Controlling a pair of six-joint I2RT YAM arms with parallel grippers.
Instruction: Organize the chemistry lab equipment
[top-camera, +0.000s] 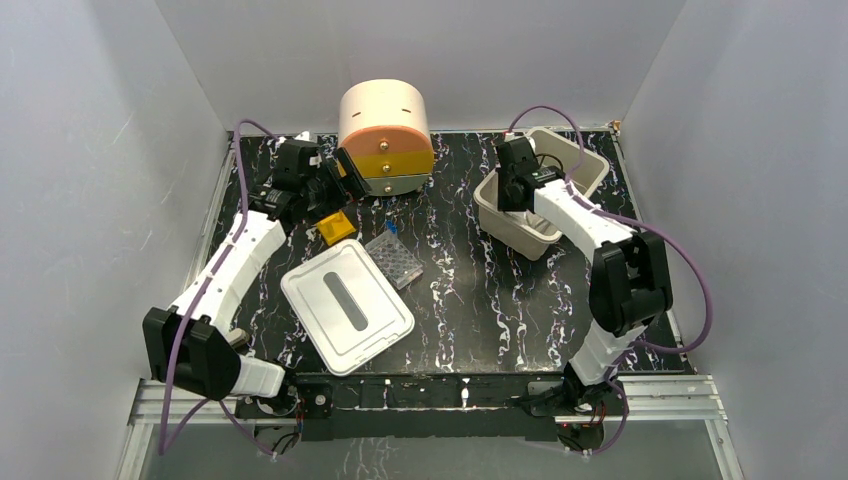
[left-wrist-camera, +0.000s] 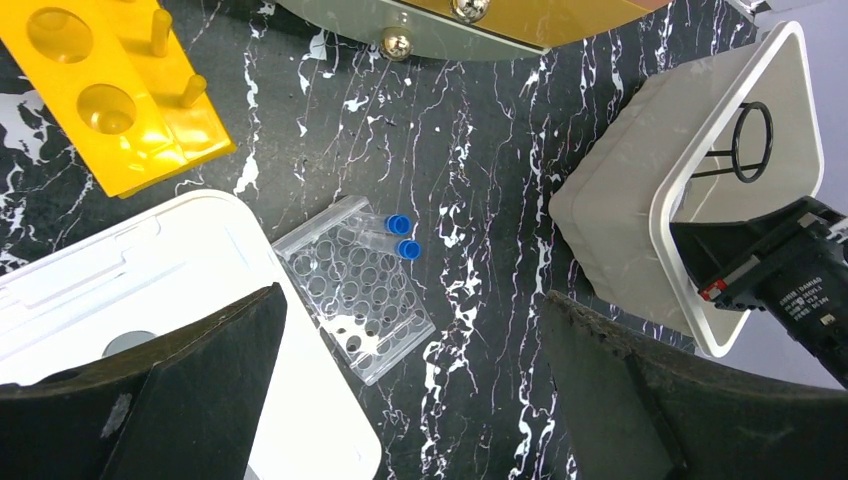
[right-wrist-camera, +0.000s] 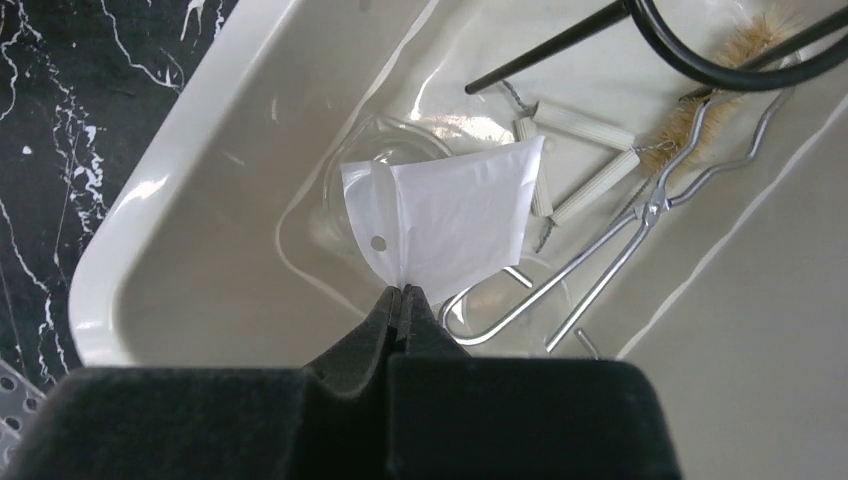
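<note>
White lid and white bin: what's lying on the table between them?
A clear well plate with two blue-capped tubes at its edge, then bare marbled table. The left wrist view shows this best.

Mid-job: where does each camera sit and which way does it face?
Top external: above and behind the robot, looking down on the table; left arm and right arm show.
Left wrist: above the table, facing down at the well plate; open left gripper frames it.
Right wrist: over the bin, facing down into it; right gripper pinches white paper.
Shared: top external and left wrist both show bin, well plate, yellow rack.
</note>
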